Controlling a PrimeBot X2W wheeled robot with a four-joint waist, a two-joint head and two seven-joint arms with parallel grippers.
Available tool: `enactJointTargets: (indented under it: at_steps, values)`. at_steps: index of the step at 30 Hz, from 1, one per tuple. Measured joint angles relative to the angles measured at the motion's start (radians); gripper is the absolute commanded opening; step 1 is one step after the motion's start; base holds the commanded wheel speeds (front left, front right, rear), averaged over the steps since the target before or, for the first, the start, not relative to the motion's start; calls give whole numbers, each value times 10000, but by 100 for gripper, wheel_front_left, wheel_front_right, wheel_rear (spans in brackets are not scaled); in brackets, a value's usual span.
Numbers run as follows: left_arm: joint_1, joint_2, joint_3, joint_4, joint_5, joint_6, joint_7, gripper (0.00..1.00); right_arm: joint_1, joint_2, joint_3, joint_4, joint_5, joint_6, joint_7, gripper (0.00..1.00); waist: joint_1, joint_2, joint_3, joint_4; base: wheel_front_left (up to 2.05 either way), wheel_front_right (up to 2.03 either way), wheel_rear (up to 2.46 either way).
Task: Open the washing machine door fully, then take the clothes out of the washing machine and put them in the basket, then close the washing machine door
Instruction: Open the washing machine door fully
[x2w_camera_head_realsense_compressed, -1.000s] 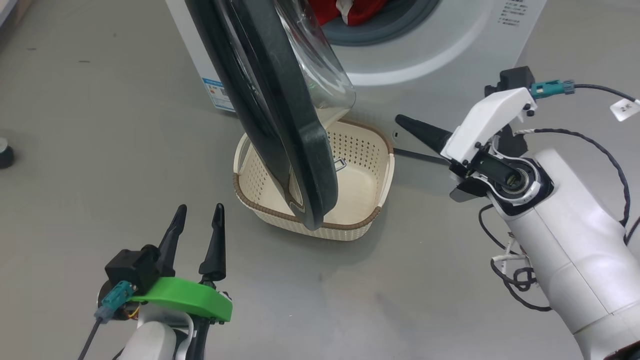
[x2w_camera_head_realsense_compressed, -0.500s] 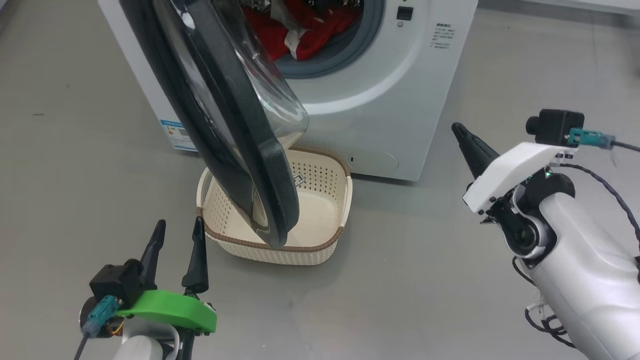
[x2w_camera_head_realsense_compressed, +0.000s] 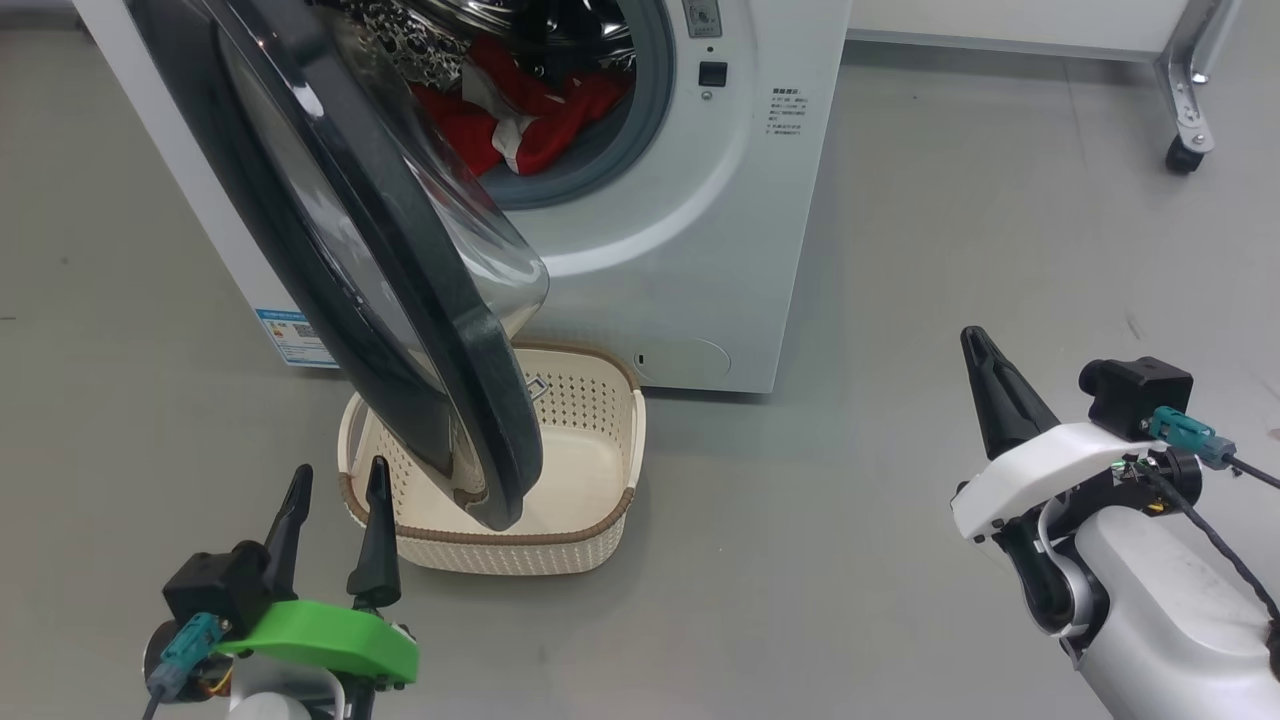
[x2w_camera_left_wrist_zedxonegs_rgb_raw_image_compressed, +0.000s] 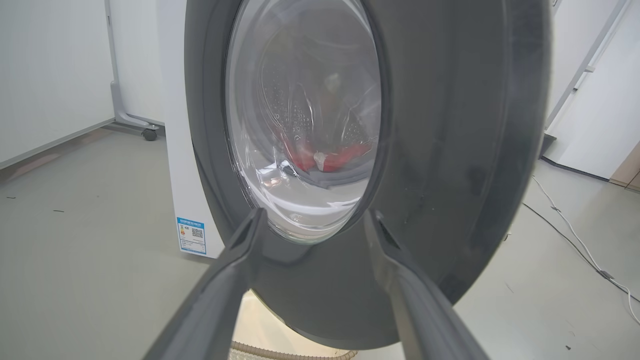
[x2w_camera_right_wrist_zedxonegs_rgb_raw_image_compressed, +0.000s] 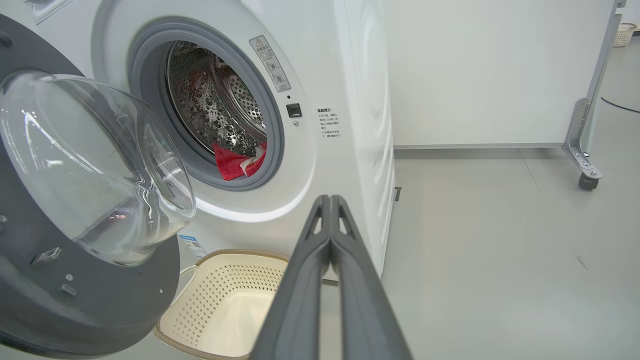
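Our left gripper (x2w_camera_head_realsense_compressed: 338, 468) sits low at our left, its two dark fingers (x2w_camera_head_realsense_compressed: 377, 530) pointing up and forward, spread well apart and holding nothing. A green bracket (x2w_camera_head_realsense_compressed: 330, 635) caps that wrist. Our right gripper (x2w_camera_head_realsense_compressed: 973, 340) is raised out at our right, its fingers pressed together into a single point that tilts up and slightly leftward, gripping nothing. Behind it come the white bracket (x2w_camera_head_realsense_compressed: 1030, 465) and our pale forearm (x2w_camera_head_realsense_compressed: 1160, 610).

Bright, even light; soft shadows; glare streaks the door (x2w_camera_right_wrist_zedxonegs_rgb_raw_image_compressed: 92, 185).
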Motion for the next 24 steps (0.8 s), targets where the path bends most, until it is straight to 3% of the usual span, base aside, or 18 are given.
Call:
enactJointTargets:
  at_steps: [14, 15, 16, 24]
  values:
    - [205, 2, 173, -50, 27, -2, 0, 100, 1243, 374, -1066, -1360, -1007, -773, 61, 0, 0, 0, -151, -328, 0, 0, 0]
    - [217, 2, 234, -52, 27, -2, 0, 100, 1302, 410, -1131, -1450, -1127, -817, 61, 31, 0, 0, -157, -349, 0, 0, 0]
    - [230, 4, 295, -54, 27, -2, 0, 100, 1377, 458, -1175, -1524, -1308, -851, 61, 100, 0, 0, -170, -375, 0, 0, 0]
    - [518, 6, 395, -107, 27, -2, 0, 100, 2295, 848, -1572, -2084, -1931, -949, 61, 100, 0, 0, -286, -620, 0, 0, 0]
